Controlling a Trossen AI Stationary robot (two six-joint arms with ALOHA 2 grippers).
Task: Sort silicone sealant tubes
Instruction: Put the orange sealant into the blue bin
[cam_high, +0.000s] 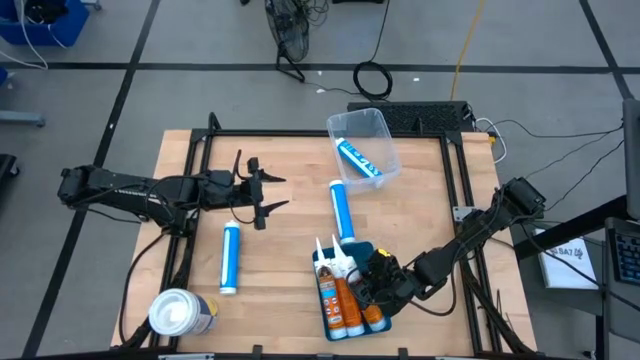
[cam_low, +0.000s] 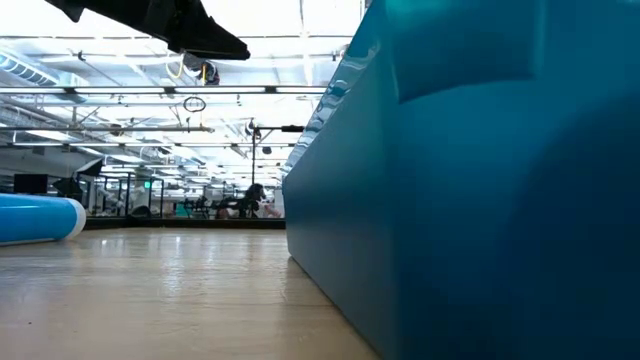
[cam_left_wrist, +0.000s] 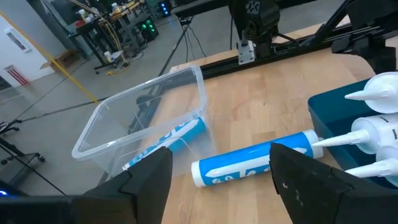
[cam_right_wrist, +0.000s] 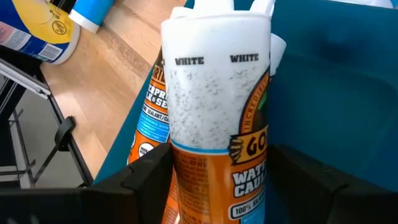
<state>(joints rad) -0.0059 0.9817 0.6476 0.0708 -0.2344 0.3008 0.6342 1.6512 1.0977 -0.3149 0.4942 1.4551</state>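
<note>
Orange tubes (cam_high: 345, 300), 3 in the blue tray (cam_high: 362, 252); right gripper (cam_high: 378, 283) straddles the last, jaws parting, the release step. Left gripper (cam_high: 262, 194) hovers half-open; next, the blue tube (cam_high: 342, 210) beside the clear bin (cam_high: 362, 122).

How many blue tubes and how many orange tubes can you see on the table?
Blue tubes: 3, one in the clear box, one in the middle of the table, one on the left
Orange tubes: 3, all in the blue tray
Total: 6
</note>
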